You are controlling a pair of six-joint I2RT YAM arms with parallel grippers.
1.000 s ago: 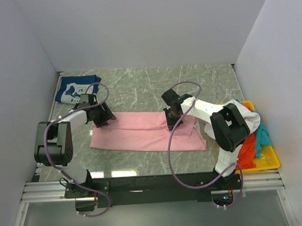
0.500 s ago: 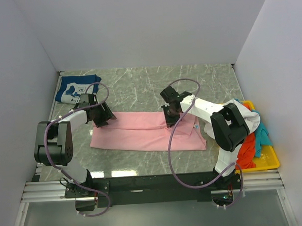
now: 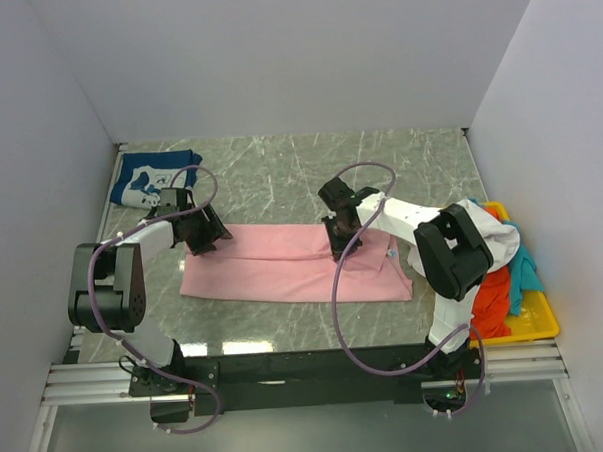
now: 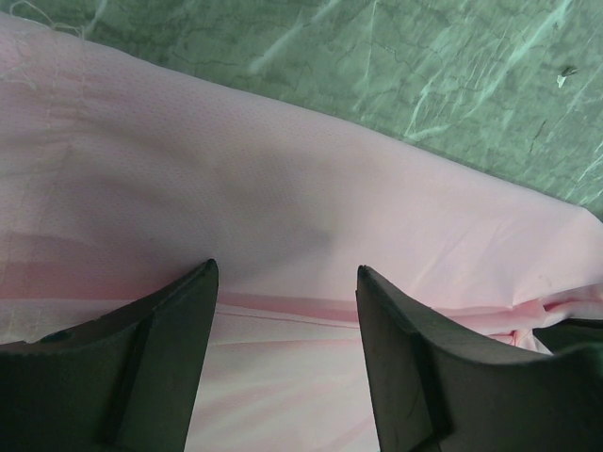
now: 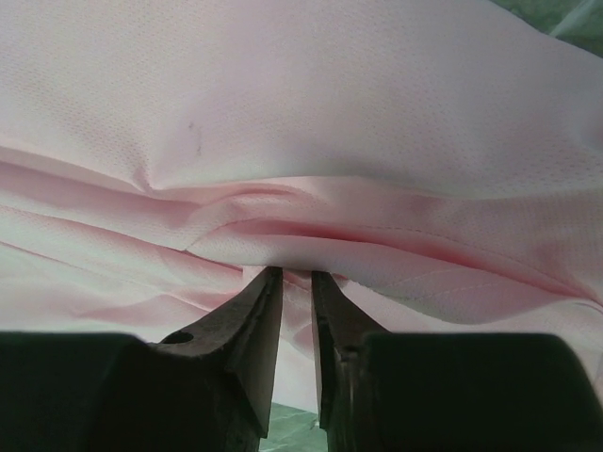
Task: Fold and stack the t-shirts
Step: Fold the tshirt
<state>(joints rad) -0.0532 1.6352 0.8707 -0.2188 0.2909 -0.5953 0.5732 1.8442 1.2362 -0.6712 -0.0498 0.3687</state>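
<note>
**Desk:** At mid-table, how does the pink tee (image 3: 293, 266) lie against your grippers?

**Operator:** It's spread flat as a long band, left to right, in front of both arms. I have the left gripper (image 3: 204, 233) over its far-left corner. The fingers (image 4: 160, 358) are well apart, with flat cloth below them and nothing between. The right gripper (image 3: 342, 240) is down midway between the tee's far and near edges, right of centre, where the cloth bunches into a ridge.

**Desk:** Is the right one clamped?

**Operator:** I can't tell. On my wrist view its fingers stand nearly together with a slim gap, tips right at the ridge. Whether any cloth is pinched there is hidden.

**Desk:** Edges and room?

**Operator:** The tee's near edge runs near the front of the table (image 3: 309, 166). Beyond its far edge I see bare marble up to the back wall. The navy tee (image 3: 151, 178) lies in the far-left corner, just beyond the left gripper and apart from the pink one. On the right, the tray (image 3: 542, 323) sits by the side wall. It is heaped with the white tee (image 3: 494, 240), orange-red tee (image 3: 492, 303) and teal tee (image 3: 526, 271), and my right arm overlaps that heap from above.
</note>
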